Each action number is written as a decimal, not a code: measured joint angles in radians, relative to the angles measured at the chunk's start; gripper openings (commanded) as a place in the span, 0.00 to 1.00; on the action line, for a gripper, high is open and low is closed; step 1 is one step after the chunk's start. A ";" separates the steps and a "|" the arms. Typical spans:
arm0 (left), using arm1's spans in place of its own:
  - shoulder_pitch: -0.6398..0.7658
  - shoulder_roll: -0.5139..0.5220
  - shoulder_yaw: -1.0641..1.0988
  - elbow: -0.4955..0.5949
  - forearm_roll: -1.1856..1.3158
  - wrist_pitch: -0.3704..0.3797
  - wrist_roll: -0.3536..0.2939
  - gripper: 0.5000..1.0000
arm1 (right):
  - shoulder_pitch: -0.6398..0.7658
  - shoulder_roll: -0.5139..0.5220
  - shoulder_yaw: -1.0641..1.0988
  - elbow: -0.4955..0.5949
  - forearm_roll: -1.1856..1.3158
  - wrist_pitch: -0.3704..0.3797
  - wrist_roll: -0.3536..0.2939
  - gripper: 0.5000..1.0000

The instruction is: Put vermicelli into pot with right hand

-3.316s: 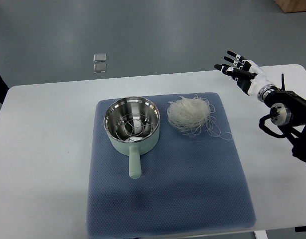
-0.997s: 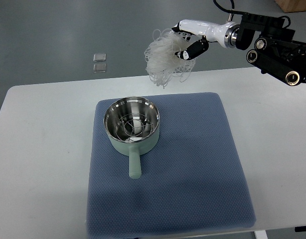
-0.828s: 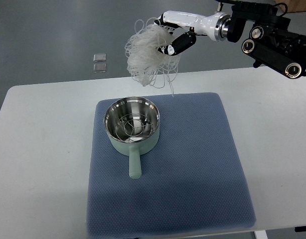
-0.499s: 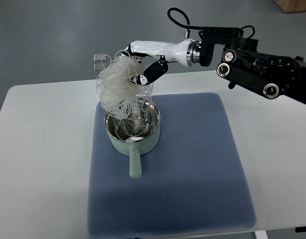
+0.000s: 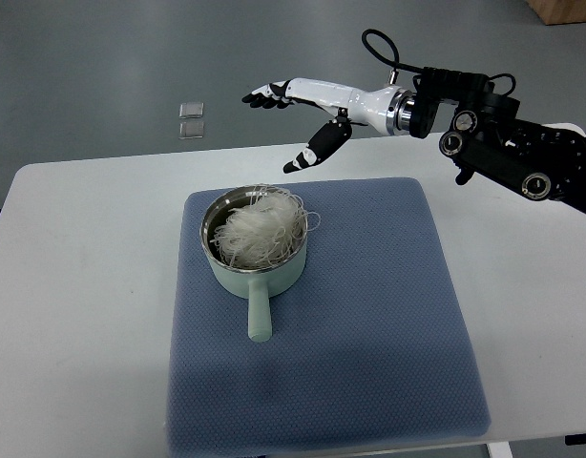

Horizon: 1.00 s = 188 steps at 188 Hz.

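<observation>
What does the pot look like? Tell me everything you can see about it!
The pot is pale mint green outside and shiny metal inside. It is round, with one short straight handle pointing toward the near table edge. It sits upright on the blue mat. A tangled nest of white vermicelli fills it, a few loops hanging over the rim. Nothing else touches it.

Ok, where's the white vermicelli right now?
In the top view, the white vermicelli fills the mint-green steel-lined pot on the blue mat's left side, below the open right hand.
</observation>
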 measured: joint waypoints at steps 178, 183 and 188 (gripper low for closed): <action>0.000 0.000 -0.005 0.000 0.000 0.000 0.000 1.00 | -0.329 0.001 0.351 -0.255 0.856 -0.235 -0.138 0.79; 0.000 0.000 -0.006 0.000 0.000 0.000 0.000 1.00 | -0.331 0.001 0.351 -0.255 0.861 -0.242 -0.138 0.79; 0.000 0.000 -0.006 0.000 0.000 0.000 -0.001 1.00 | -0.334 0.004 0.351 -0.255 0.865 -0.251 -0.138 0.79</action>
